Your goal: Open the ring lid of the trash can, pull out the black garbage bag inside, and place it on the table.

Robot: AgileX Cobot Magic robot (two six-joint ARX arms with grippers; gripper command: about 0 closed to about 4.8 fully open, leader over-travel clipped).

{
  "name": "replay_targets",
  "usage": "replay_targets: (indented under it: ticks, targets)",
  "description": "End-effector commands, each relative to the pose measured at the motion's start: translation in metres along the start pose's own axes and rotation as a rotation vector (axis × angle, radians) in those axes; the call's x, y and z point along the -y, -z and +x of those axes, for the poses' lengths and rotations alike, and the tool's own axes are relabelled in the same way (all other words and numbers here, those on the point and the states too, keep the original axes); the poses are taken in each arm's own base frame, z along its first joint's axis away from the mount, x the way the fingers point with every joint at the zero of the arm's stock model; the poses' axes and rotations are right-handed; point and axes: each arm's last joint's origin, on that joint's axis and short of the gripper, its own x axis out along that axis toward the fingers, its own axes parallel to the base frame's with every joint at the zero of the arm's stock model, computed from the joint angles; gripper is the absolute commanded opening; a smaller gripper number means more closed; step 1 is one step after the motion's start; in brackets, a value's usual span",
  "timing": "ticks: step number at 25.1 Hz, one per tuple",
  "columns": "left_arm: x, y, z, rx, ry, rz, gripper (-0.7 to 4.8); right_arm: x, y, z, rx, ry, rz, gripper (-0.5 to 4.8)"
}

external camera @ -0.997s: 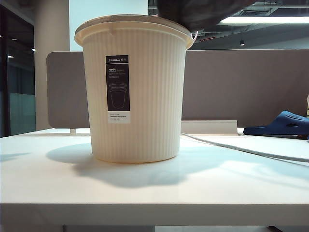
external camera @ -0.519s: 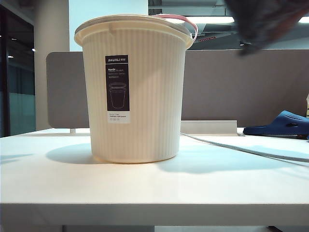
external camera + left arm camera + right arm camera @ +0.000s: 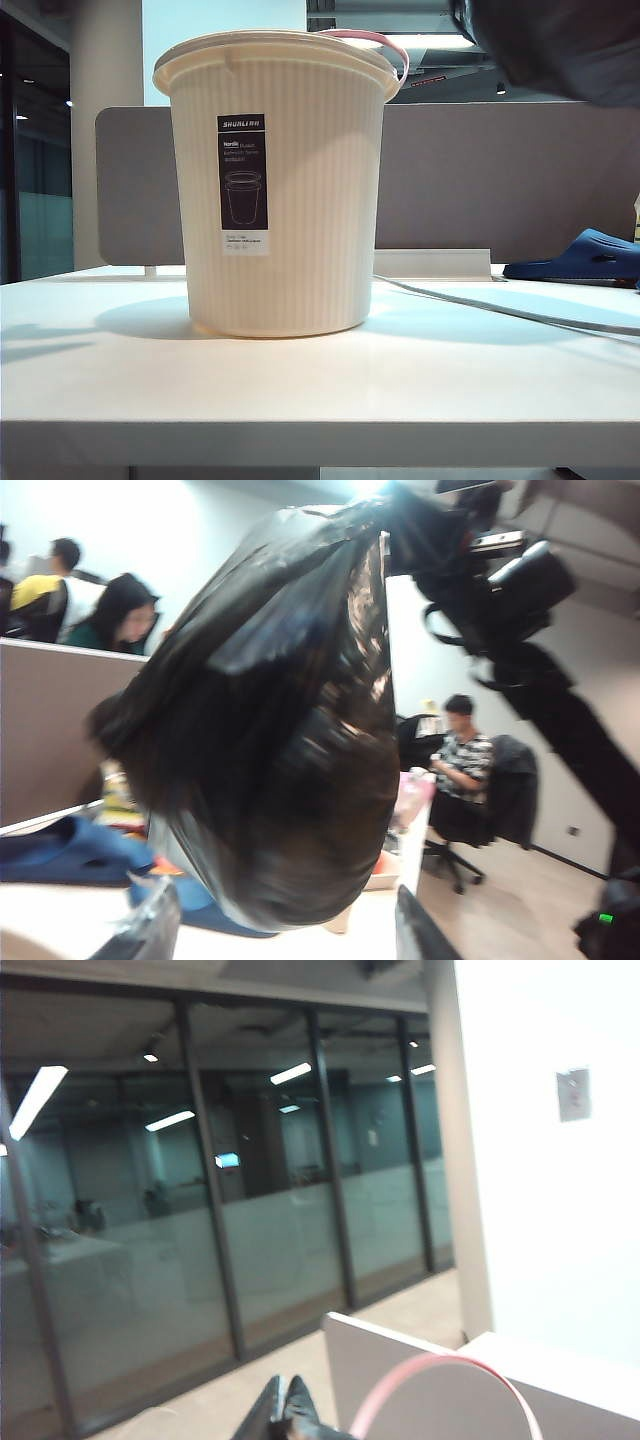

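Since the black garbage bag (image 3: 270, 730) hangs in the air clear of the trash can (image 3: 280, 190), I'd call the pull-out done and the step in hand the carry to the table (image 3: 320, 400).

- Bag: dangles bulging below the right gripper (image 3: 285, 1402), neck bunched at the top. Right wrist view shows the fingertips pressed together. Left wrist view shows the bag hanging from that arm, so I read it as pinching the bag's neck. The pinch point itself isn't clear in either view.
- Left gripper (image 3: 288, 932): fingers spread wide, nothing between them. The bag is straight ahead of it, near but apart as far as I can tell.
- Ring lid (image 3: 375, 38): pink hoop lifted at the can's rim on the bag side, sitting low and just beside the right gripper in its wrist view. It looks open. Whether it's attached to the rim, can't tell.
- Can: upright on the table, off to the side of and below the right gripper.

Next move, my read: bring the right gripper down over bare table beside the can, let the bag settle, then release. Watch the blue slipper (image 3: 590, 255) at the far edge under the bag, and the loose bag swinging into the can.
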Motion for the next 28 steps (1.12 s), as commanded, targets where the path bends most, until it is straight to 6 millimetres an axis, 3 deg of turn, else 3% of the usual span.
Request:
replay_targets:
  ticks: [1,16,28]
  targets:
    - [0.001,0.004,0.004,-0.010,-0.030,0.025,2.73,0.001,0.002,-0.001,-0.023,0.030,-0.056,-0.02]
    - [0.018,0.028,0.030,-0.054,-0.089,0.123,2.68,0.018,0.024,-0.004,-0.133,0.258,-0.132,-0.02]
    - [0.019,0.031,0.032,-0.072,-0.096,0.121,2.68,0.028,0.043,0.004,-0.203,0.446,-0.178,-0.02]
